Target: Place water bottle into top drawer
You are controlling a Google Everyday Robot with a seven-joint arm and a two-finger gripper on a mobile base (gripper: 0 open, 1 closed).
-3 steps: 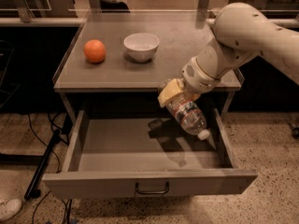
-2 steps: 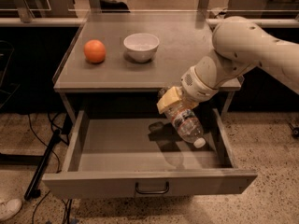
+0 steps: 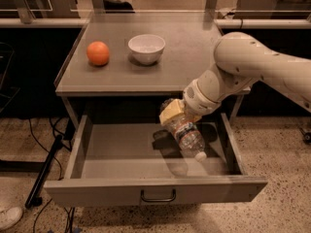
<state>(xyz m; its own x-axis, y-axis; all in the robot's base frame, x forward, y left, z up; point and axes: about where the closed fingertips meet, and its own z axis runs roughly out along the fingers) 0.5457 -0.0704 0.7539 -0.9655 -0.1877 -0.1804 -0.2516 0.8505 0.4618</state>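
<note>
The top drawer (image 3: 155, 191) is pulled wide open below the grey table top; its dark curved handle (image 3: 158, 197) sits at the centre of the front panel. My gripper (image 3: 173, 114) hangs over the right middle of the drawer and is shut on the water bottle (image 3: 188, 136). The clear crinkled bottle tilts down and to the right, with its white cap (image 3: 200, 156) lowest, just above the drawer floor. The bottle's upper end is hidden in the yellowish fingers (image 3: 169, 111).
An orange (image 3: 98, 53) and a white bowl (image 3: 146, 48) stand on the table top (image 3: 194, 57) at the back left. A dark pole (image 3: 43, 174) and cables lie on the speckled floor to the left. My arm (image 3: 252, 67) reaches in from the right.
My gripper has moved left and lower into the drawer with the bottle. The bottle now points more steeply down, with its cap nearer the drawer floor.
</note>
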